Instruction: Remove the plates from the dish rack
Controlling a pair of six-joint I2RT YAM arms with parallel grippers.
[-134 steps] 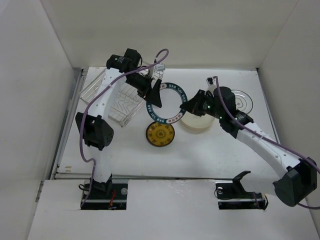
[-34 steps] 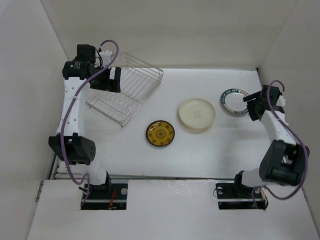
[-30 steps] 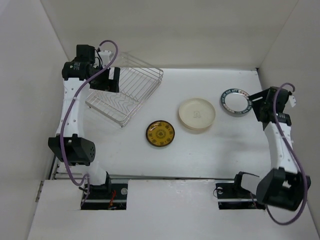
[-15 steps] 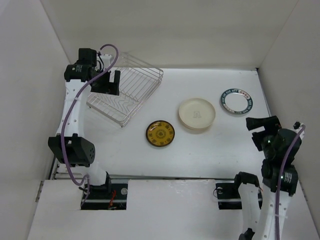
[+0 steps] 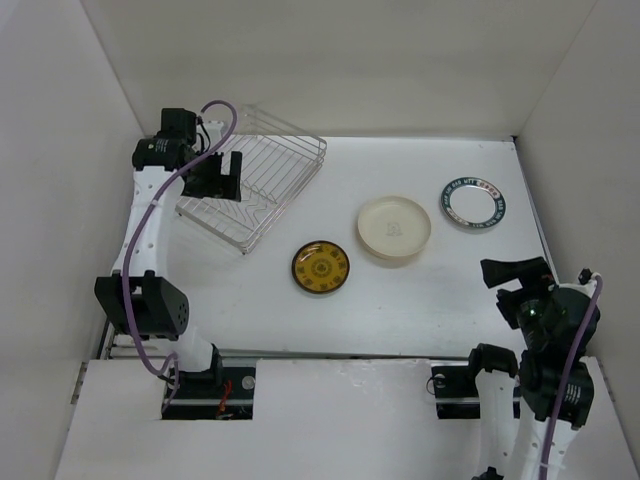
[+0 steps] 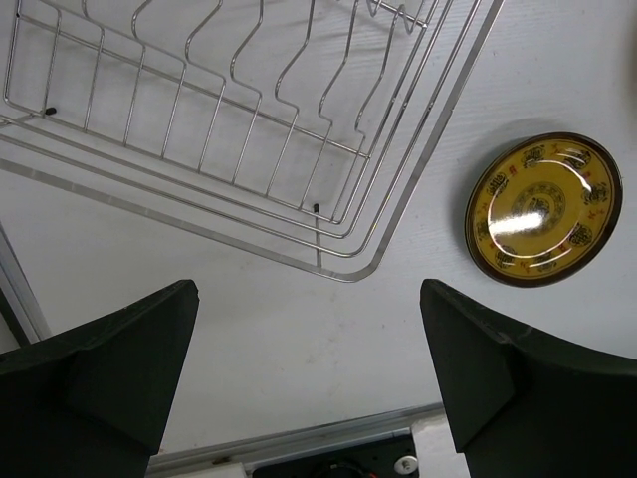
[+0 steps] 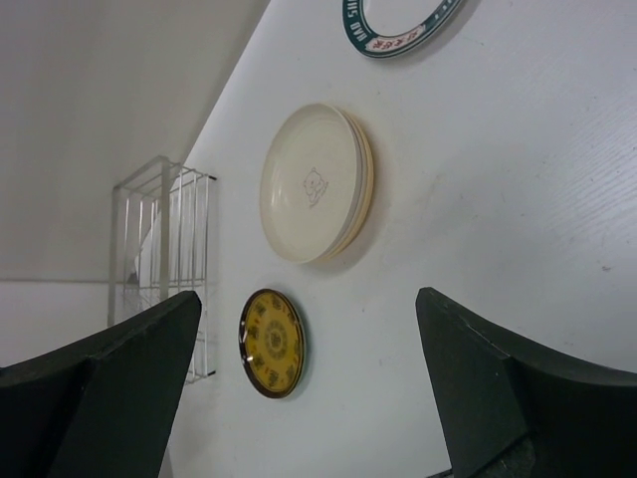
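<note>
The wire dish rack (image 5: 262, 172) stands at the back left with no plates in it; its wavy base (image 6: 229, 110) shows in the left wrist view. Plates lie flat on the table in three spots. The small dark one with a gold centre (image 5: 320, 267) (image 6: 543, 209) (image 7: 271, 342) is in the middle. The cream ones are stacked to its right. The teal-rimmed one (image 5: 475, 202) (image 7: 403, 20) is at the back right. My left gripper (image 5: 220, 178) (image 6: 309, 378) hovers open over the rack's near left side. My right gripper (image 5: 510, 283) (image 7: 309, 388) is open, near the front right, apart from every plate.
White walls close in the table on the left, back and right. A metal rail (image 6: 299, 443) runs along the table's near edge. The top cream plate's rim shows a second layer under it in the right wrist view.
My right arm has let go of the teal-rimmed plate at the back right and drawn back toward the front right, jaws widening. My left gripper moved left over the rack.
</note>
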